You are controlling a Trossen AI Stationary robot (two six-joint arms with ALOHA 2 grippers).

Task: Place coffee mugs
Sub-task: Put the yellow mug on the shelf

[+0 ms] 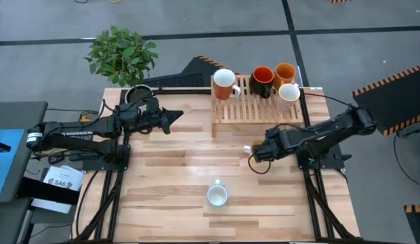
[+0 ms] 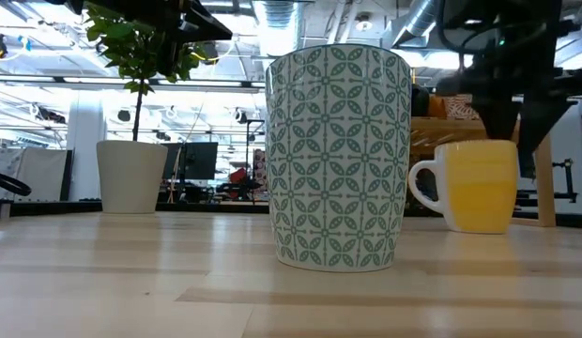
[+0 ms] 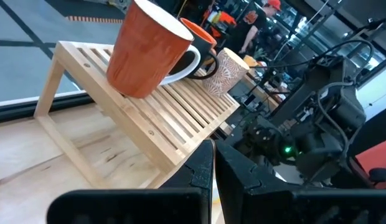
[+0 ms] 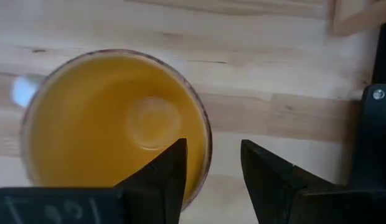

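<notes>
High view: right gripper (image 1: 259,150) sits right over yellow mug (image 1: 257,147) on worktop (image 1: 169,190), just near of wooden rack (image 1: 257,108). Four mugs on rack's far edge: orange-outside one (image 1: 225,84), red one (image 1: 262,80), brown-orange (image 1: 284,71), cream (image 1: 288,92). Patterned mug (image 1: 217,195) alone, near-centre. Left gripper (image 1: 175,119) closed, empty, far-left. Arm lettering reads "TROSSEN".

Low view: patterned mug (image 2: 339,155) up close, yellow mug (image 2: 475,185) right behind.

Right wrist view: fingers (image 4: 160,177) apart, one inside yellow mug (image 4: 115,127), one outside rim.
</notes>
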